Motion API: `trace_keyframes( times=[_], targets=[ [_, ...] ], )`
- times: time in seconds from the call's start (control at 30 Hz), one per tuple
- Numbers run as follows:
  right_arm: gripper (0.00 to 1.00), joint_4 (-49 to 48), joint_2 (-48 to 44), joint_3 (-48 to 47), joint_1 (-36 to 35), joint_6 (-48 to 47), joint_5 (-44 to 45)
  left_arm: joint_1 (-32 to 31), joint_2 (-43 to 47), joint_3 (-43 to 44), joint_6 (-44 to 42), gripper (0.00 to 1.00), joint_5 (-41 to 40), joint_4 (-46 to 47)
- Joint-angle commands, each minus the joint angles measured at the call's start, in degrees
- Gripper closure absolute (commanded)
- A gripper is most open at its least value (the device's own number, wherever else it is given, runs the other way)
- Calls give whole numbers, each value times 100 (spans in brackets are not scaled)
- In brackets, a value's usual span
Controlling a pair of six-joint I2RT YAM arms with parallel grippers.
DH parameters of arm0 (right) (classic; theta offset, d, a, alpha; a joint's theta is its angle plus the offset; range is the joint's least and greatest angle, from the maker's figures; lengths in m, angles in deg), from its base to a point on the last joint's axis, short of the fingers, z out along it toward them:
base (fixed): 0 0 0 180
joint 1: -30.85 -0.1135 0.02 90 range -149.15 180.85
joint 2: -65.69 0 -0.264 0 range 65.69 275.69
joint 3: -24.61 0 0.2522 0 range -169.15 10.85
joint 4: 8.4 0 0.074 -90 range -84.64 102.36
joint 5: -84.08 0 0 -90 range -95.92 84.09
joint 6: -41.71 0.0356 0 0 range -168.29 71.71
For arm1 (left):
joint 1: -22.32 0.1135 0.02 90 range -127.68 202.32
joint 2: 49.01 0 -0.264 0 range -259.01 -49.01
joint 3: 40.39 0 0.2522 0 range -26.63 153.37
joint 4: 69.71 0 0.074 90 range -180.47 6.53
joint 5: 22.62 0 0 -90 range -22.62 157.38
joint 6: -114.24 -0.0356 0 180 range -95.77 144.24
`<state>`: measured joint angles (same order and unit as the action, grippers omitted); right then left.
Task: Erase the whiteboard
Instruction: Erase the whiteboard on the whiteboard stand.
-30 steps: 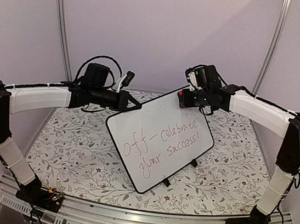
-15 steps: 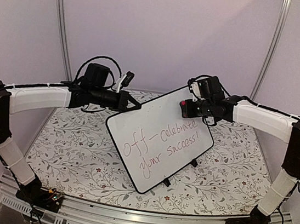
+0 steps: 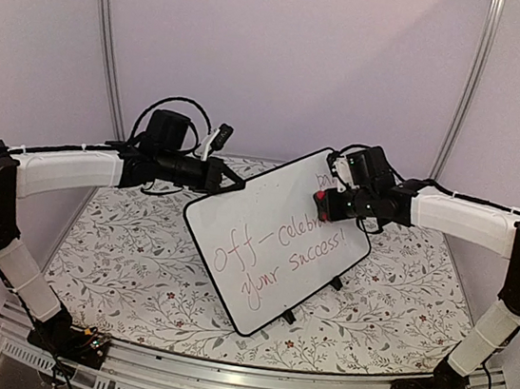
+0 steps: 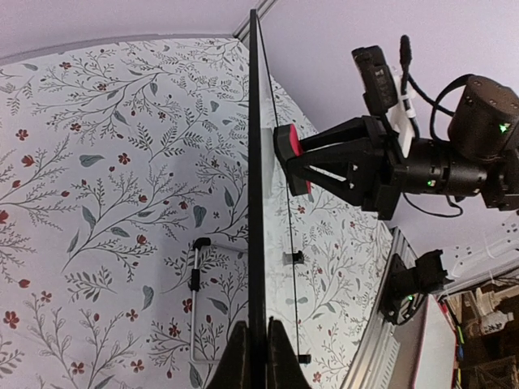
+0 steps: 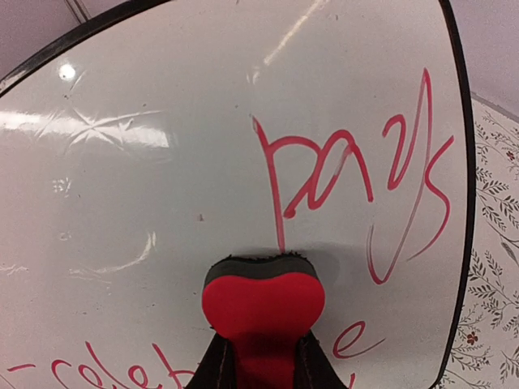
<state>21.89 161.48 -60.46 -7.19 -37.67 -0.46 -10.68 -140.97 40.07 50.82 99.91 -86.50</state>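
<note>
The whiteboard (image 3: 262, 252) is a glossy white board with a black rim, tilted up off the table, with red handwriting on it. My left gripper (image 3: 233, 182) is shut on its upper left edge; the left wrist view shows the board edge-on (image 4: 256, 203) between my fingers (image 4: 237, 361). My right gripper (image 3: 324, 200) is shut on a small red eraser (image 5: 261, 306) with a black felt face. The felt is pressed against the board (image 5: 162, 203) just below the red word "pays". The eraser also shows in the left wrist view (image 4: 287, 154).
The table has a floral cloth (image 3: 126, 263). A thin metal stand piece (image 4: 197, 279) lies on the cloth behind the board. The board's two black feet (image 3: 337, 282) hang near the table. A metal rail (image 3: 216, 381) runs along the near edge.
My right gripper with the eraser has moved down and to the right across the board's top corner, uncovering the word "pays". The left arm and the board have stayed still.
</note>
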Motion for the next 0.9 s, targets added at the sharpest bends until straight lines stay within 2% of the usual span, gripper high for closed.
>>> trace_keyframes(
  times=[0.0, 0.27, 0.53, 0.87],
  targets=[
    [87, 209, 142, -407, -98, -27, 128, -144, 42, 1, -426, 100, 201, 70],
    [87, 413, 684, -1267, -98, -6, 239, -141, 64, 10, -429, 100, 200, 74],
    [86, 555, 874, -1751, -45, 64, 757, -139, 98, 10, -437, 100, 215, 73],
    [86, 628, 792, -1299, 7, 102, 658, -135, 123, 10, -444, 100, 217, 74]
  ],
)
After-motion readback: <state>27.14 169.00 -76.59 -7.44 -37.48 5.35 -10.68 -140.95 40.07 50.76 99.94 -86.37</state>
